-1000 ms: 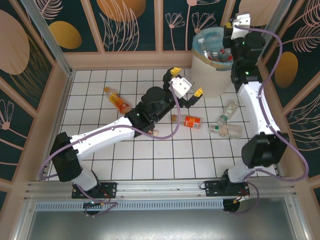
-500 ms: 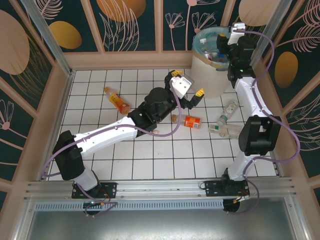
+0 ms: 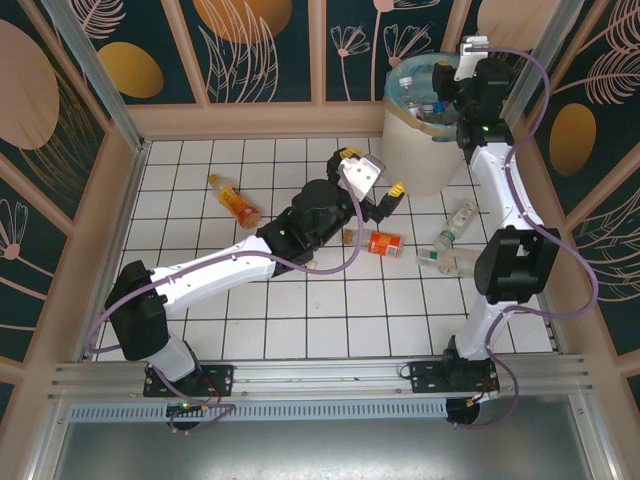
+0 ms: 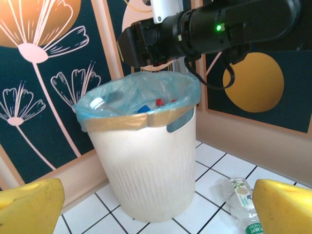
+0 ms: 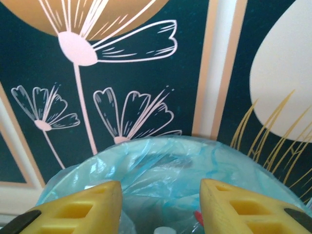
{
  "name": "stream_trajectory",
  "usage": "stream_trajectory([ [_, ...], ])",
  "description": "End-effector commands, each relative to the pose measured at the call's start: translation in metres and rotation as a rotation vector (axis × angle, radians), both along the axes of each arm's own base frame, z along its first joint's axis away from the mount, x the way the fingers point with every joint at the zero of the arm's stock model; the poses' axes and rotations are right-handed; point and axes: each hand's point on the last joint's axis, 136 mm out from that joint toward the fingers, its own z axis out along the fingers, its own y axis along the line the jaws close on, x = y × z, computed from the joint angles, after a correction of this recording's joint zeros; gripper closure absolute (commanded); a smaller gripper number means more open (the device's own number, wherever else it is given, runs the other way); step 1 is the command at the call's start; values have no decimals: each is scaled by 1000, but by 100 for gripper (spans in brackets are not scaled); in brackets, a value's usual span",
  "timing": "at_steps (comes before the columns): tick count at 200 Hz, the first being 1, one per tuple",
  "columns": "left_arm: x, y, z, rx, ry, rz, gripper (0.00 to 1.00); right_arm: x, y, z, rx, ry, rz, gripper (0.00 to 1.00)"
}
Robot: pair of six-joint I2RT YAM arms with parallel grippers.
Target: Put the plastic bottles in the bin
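Right pincer [image 5: 158, 207], fingers apart and empty, hangs above the bin [image 3: 418, 155], whose blue liner half-hides the plastic bottles [image 4: 104, 102] inside. The left pincer [image 3: 372, 170] gapes near its base, above an orange-labelled bottle [image 3: 384, 243]; a clear bottle [image 4: 242, 200] there is partly cut off.

A white tiled floor with dark grid lines [image 3: 200, 330] is spreading across the middle of the top view. Dark teal wall panels painted with pale flowers and orange ovals [image 3: 270, 50] are standing around it, edged by peach-coloured wooden strips [image 3: 250, 118]. A ribbed aluminium rail [image 3: 300, 375] is running along the bottom.
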Motion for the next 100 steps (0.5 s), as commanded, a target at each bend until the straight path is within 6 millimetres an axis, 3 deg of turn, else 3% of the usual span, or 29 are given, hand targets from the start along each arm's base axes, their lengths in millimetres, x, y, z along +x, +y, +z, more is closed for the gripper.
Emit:
stream_trajectory([
  [1, 5, 19, 23, -43, 58, 92, 2, -21, 38, 46, 26, -37, 81, 53],
  [20, 8, 36, 17, -1, 112, 162, 1, -49, 73, 77, 61, -52, 130, 53],
  [39, 1, 57, 2, 117, 104, 179, 2, -81, 107, 81, 95, -3, 187, 53],
  [75, -12, 113, -41, 447, 84, 94, 1, -154, 154, 27, 153, 98, 319, 55],
  [100, -12, 152, -88, 680, 149, 43, 2, -209, 170, -7, 201, 117, 410, 56],
])
